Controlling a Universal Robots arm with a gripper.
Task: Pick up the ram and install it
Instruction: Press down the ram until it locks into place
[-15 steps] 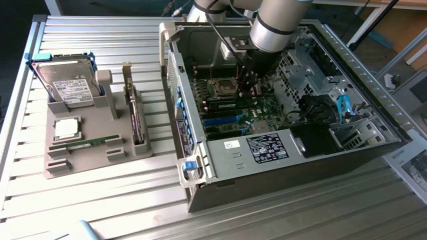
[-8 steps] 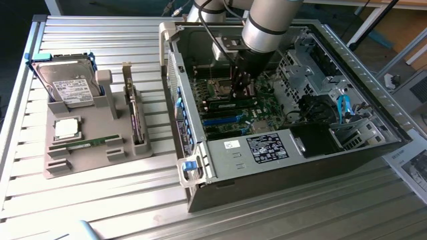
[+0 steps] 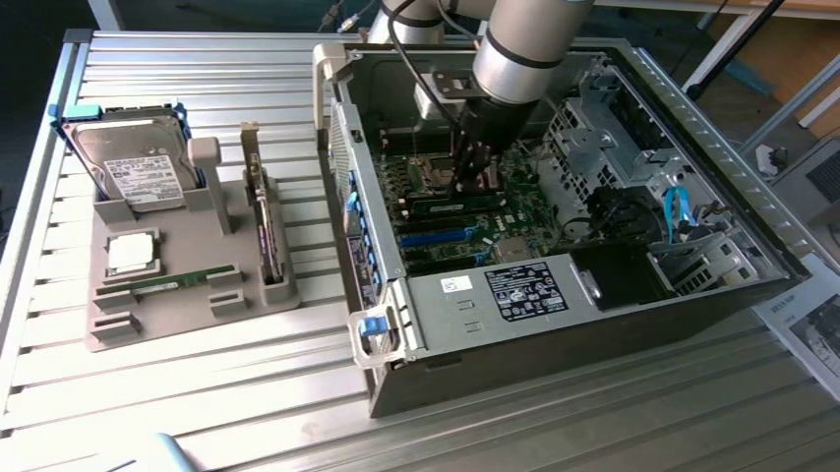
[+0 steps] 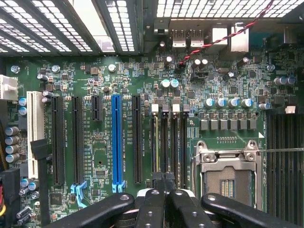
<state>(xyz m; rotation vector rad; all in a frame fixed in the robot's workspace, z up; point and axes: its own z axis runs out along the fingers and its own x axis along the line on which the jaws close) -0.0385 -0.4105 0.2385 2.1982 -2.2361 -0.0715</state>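
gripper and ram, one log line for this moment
gripper: shut | position: inside computer case, over motherboard slots | ram: in holder tray

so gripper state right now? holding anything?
Gripper: shut, down inside the PC case over the motherboard's memory slots. Nothing is between the fingers. One ram stick lies on the grey tray.

Nothing printed can be read for certain. The drive (image 3: pixel 129 169) carries a white label (image 3: pixel 137 181) and the case (image 3: pixel 552 324) a black sticker (image 3: pixel 526 292) and a small white one (image 3: pixel 455 285), all with print too fine to make out. White lettering beside the board (image 4: pixel 118 95) slots is also illegible
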